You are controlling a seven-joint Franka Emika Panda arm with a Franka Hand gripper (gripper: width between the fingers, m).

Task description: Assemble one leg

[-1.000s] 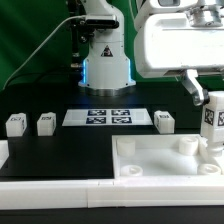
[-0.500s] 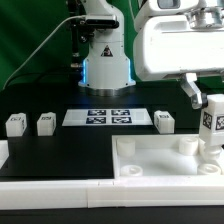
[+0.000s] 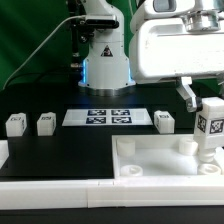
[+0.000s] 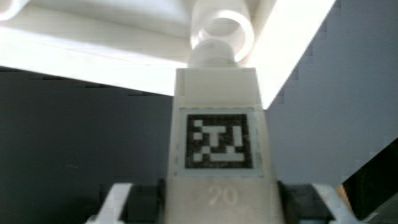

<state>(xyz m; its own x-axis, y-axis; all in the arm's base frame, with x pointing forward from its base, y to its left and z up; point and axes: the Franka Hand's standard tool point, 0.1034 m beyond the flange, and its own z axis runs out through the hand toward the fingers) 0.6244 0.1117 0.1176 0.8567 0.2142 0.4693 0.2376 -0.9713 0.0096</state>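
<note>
My gripper [image 3: 209,110] is shut on a white leg [image 3: 208,128] with a black-and-white tag, at the exterior view's right. It holds the leg upright over the right part of the large white tabletop [image 3: 150,165], with the leg's lower end just above a round corner socket. In the wrist view the leg [image 4: 222,130] fills the middle, its far end is just short of the socket [image 4: 224,28], and dark pads [image 4: 146,198] press its sides. Three more legs [image 3: 14,124] lie on the black table.
The marker board [image 3: 110,117] lies flat at the middle back of the black table. The arm's base [image 3: 107,60] stands behind it. A white rail [image 3: 50,192] runs along the front edge.
The gripper and the held leg have shifted slightly toward the exterior view's left and a little lower over the tabletop. The other legs have not moved.
</note>
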